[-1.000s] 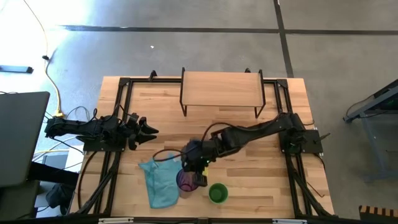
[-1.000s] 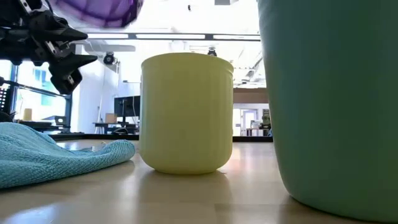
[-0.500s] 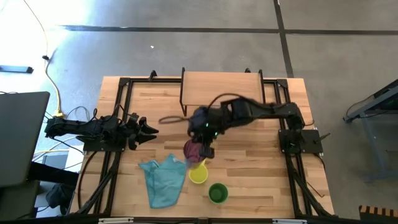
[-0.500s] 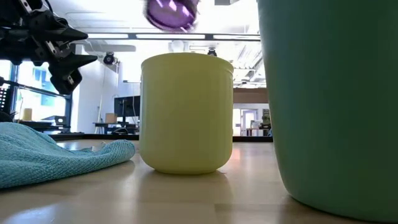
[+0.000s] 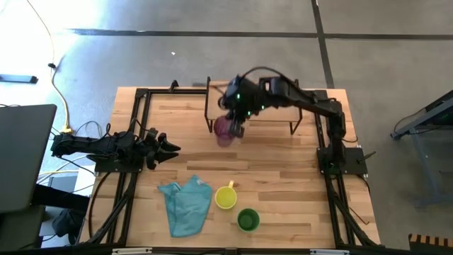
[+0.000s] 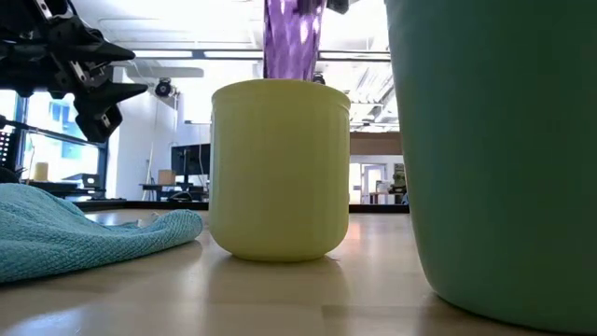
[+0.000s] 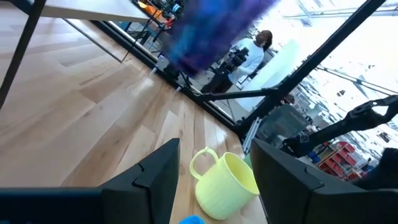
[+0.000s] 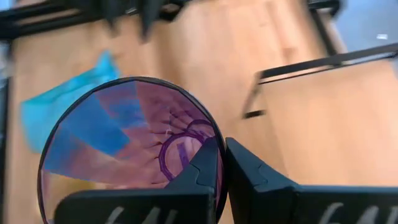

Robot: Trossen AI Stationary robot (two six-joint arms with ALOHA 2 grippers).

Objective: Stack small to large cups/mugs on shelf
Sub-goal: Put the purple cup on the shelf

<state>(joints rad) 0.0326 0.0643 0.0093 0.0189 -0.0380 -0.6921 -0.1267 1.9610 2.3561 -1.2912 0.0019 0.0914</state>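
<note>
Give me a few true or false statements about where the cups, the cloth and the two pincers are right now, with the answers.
1. The right pincer grips the purple tumbler by its rim. True.
2. The tumbler already stands on the shelf. False: it is held in the air at the shelf's front edge.
3. The yellow mug lies between the teal cloth and the green cup. True.
4. The left pincer holds the mug. False: it waits open, at the table's left side.

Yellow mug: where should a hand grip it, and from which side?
The yellow mug stands upright, mouth open, handle toward the shelf. Probably best from above: pinch the rim wall on the side opposite the handle, clear of the teal cloth and green cup.
</note>
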